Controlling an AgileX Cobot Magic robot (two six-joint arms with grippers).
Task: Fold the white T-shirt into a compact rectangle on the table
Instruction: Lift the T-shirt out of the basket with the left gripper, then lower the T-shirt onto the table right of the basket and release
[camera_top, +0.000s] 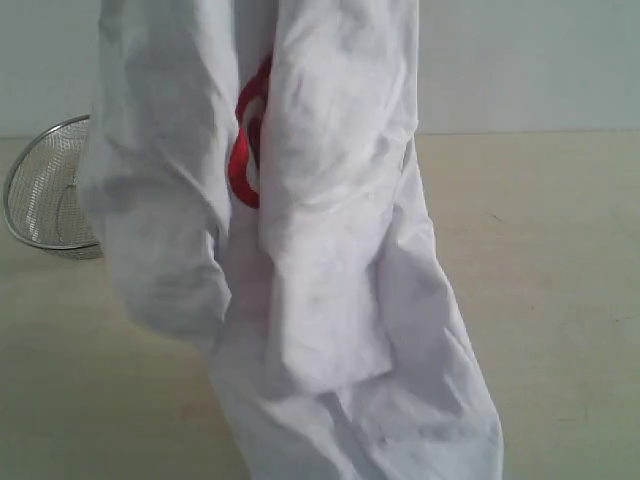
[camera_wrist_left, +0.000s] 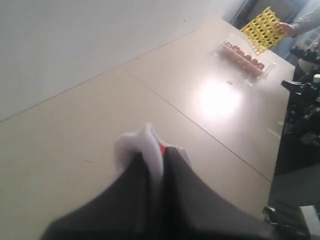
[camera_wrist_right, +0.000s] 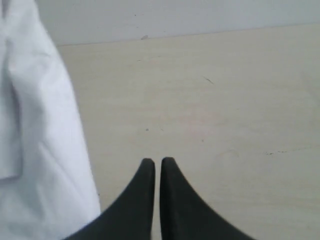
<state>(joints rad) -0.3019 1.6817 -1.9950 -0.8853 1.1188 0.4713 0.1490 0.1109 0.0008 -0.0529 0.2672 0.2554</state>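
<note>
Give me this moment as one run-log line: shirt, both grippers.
white T-shirt: hanging bunched, unfolded | left gripper: shut on shirt fabric | right gripper: shut, empty, over table

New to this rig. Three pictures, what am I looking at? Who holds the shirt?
It's a two-armed robot with a camera on each wrist and one camera off the arms. The exterior view shows the white T-shirt hanging bunched above the table, with a wire-mesh bowl behind it. The left wrist view looks along the left gripper, shut on a pinch of the shirt; far down that table sit an egg tray and a yellow crate. The right wrist view shows the right gripper shut and holding nothing, with the shirt hanging beside it.
</note>
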